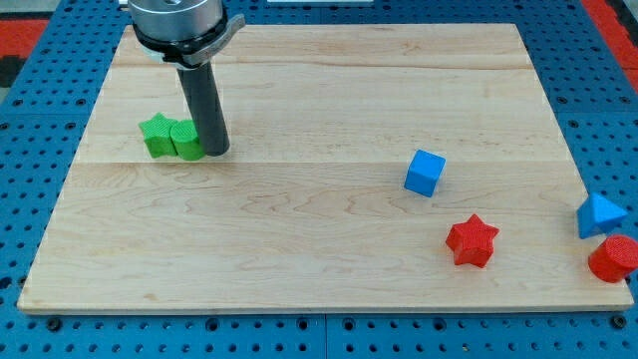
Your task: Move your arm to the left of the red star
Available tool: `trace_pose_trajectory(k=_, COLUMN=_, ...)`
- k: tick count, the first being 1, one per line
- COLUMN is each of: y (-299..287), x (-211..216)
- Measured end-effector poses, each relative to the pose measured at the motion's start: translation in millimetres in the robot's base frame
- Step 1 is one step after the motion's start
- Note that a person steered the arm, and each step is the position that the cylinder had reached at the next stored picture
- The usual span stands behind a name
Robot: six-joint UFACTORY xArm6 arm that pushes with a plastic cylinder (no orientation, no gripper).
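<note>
The red star (472,240) lies on the wooden board at the view's lower right. My tip (215,152) stands at the view's upper left, far to the left of the red star and higher in the view. It touches the right side of a green block (186,140), which sits against a green star (157,135).
A blue cube (426,173) lies up and left of the red star. A blue triangular block (601,215) and a red round block (614,259) sit at the board's right edge. The wooden board (319,110) rests on a blue pegboard.
</note>
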State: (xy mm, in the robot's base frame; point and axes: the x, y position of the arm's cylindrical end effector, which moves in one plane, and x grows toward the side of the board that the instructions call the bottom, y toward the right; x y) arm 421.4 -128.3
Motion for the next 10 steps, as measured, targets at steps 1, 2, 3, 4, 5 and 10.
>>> trace_pose_trajectory(k=1, y=-11, x=0)
trace_pose_trajectory(k=2, y=-19, x=0)
trace_pose_trajectory(k=3, y=-31, x=0)
trace_pose_trajectory(k=4, y=-32, x=0)
trace_pose_trajectory(k=5, y=-11, x=3)
trace_pose_trajectory(k=10, y=42, x=6)
